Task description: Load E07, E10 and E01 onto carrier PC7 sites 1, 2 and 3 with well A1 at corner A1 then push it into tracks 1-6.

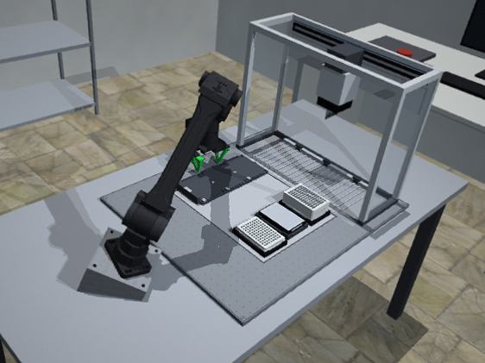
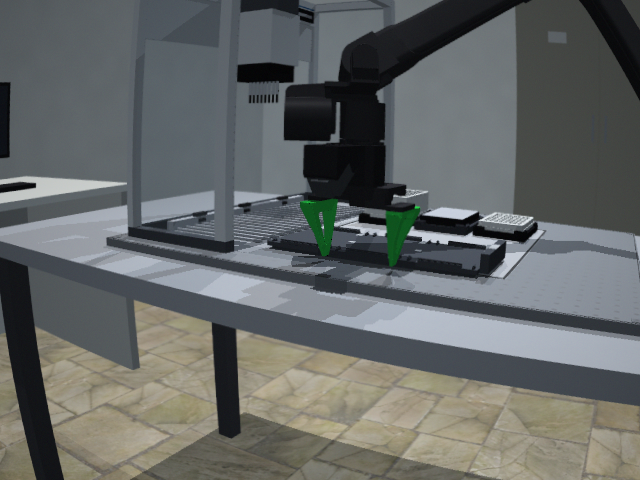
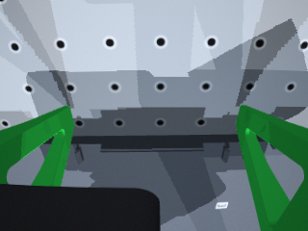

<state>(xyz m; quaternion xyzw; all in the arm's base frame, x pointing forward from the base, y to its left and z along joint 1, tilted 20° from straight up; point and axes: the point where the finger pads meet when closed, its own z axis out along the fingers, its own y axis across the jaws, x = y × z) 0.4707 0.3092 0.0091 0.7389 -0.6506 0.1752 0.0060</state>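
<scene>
Grey counter (image 1: 19, 299), tiled floor around it. Carrier PC7 (image 1: 230, 176) sits unloaded on the apron at frame centre, long axis running lower left to upper right toward the rails (image 1: 306, 168). Gripper (image 2: 357, 260) is low just outside its far edge, fingers (image 2: 321, 227) wide, holding nothing. Looks like squaring the carrier; next move needs a sideways nudge.

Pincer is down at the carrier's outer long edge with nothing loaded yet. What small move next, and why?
Probably a short sideways nudge of the carrier PC7 to square it with its tracks. The pincer is wide open, empty, with fingertips low beside the carrier's outer long edge. The carrier looks askew to the rails, and all three plates sit in their nests, so squaring seems to come first.
</scene>
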